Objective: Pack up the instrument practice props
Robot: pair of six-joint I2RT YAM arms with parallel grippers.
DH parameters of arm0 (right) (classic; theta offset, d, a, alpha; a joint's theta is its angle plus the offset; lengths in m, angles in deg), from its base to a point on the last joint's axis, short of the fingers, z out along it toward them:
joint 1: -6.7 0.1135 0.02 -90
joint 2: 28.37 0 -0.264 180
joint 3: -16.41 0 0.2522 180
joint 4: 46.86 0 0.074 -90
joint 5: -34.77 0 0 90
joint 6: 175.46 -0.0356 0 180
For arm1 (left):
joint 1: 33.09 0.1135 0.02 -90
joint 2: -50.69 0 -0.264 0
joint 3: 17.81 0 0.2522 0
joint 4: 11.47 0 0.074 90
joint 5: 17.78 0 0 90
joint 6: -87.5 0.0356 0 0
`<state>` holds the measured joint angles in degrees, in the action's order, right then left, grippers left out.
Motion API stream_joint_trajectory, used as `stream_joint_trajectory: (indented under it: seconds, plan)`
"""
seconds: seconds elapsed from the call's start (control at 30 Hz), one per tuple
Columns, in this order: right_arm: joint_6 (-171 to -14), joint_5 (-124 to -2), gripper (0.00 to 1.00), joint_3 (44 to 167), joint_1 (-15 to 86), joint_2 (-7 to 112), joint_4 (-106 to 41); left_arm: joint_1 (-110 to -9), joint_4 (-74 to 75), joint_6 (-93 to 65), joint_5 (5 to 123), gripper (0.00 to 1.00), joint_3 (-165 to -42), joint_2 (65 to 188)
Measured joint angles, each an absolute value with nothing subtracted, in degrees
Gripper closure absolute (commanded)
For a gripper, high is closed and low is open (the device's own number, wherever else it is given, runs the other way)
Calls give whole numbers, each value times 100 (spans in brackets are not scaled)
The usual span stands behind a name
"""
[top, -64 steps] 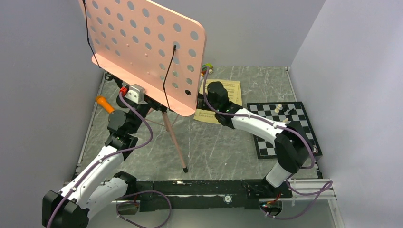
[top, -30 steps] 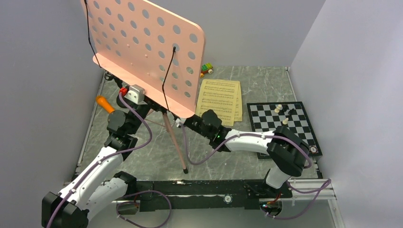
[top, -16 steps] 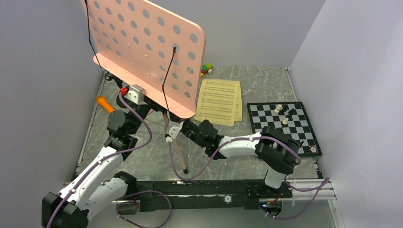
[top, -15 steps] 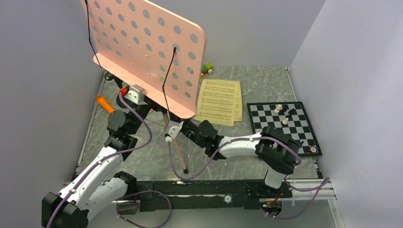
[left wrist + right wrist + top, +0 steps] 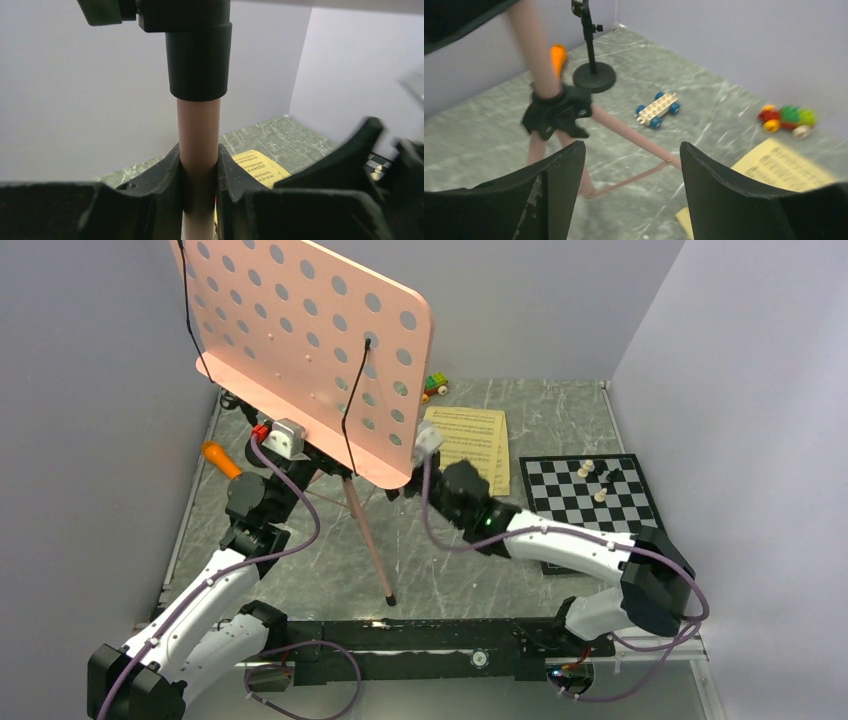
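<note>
The tall pink perforated music stand (image 5: 300, 340) stands at the back left on its tripod legs (image 5: 370, 540). My left gripper (image 5: 305, 468) is shut on its pink pole (image 5: 198, 125), just below the black collar; the pole fills the gap between the fingers (image 5: 165, 170). My right gripper (image 5: 400, 487) is open and empty, near the panel's lower right corner, facing the tripod hub (image 5: 556, 112). The orange microphone (image 5: 222, 460) lies at the left. The black round-based mic stand (image 5: 593, 75) stands behind the tripod. The yellow sheet music (image 5: 478, 438) lies at the back, partly hidden by my right arm.
A chessboard (image 5: 630, 530) with a few pieces lies at the right. A coloured block car (image 5: 434, 386) sits at the back. A white block car with blue wheels (image 5: 657, 109) sits behind the tripod legs. Grey walls close three sides.
My right gripper left the sheet music, reached the stand's front leg, and has now drawn back up and to the right, beside the panel's corner. The left gripper has kept its hold on the pole.
</note>
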<state>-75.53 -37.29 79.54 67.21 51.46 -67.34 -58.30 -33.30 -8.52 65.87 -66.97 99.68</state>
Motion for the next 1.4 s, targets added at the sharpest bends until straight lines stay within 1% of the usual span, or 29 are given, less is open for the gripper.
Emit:
stream_joint_trajectory:
  seconds: [0.17,0.23,0.43,0.6,0.77,0.93,1.07,1.23,1.33,1.4]
  plan:
    - [-10763,-5371,24,8529,5458,5179,-5320,-5830,-3330,-823,6598,100,-6697,9966]
    - [-11760,-5976,22,8690,5209,5328,-5047,-5839,-3330,-810,6607,100,-6694,9966]
    - [-14551,-7786,19,8784,4960,6062,-5224,-5848,-3404,-788,6626,100,-6664,9964]
    - [-15845,-8378,22,8784,4949,6381,-5497,-5848,-3431,-784,6633,100,-6651,9964]
    - [-16468,-8429,27,8806,4944,6383,-5801,-5859,-3452,-778,6653,100,-6642,9962]
    - [-16746,-8431,40,9020,4942,6541,-5965,-5863,-3457,-769,6664,100,-6638,9957]
    - [-16763,-8429,48,9289,4942,6744,-5921,-5867,-3468,-767,6672,100,-6629,9953]
    - [-16750,-8435,65,9466,4942,6921,-5836,-5870,-3492,-769,6677,100,-6611,9942]
    - [-16711,-8459,72,9534,4942,6984,-5727,-5878,-3496,-764,6703,100,-6587,9907]
    - [-16654,-8481,80,9576,4942,6982,-5639,-5881,-3490,-764,6709,100,-6581,9889]
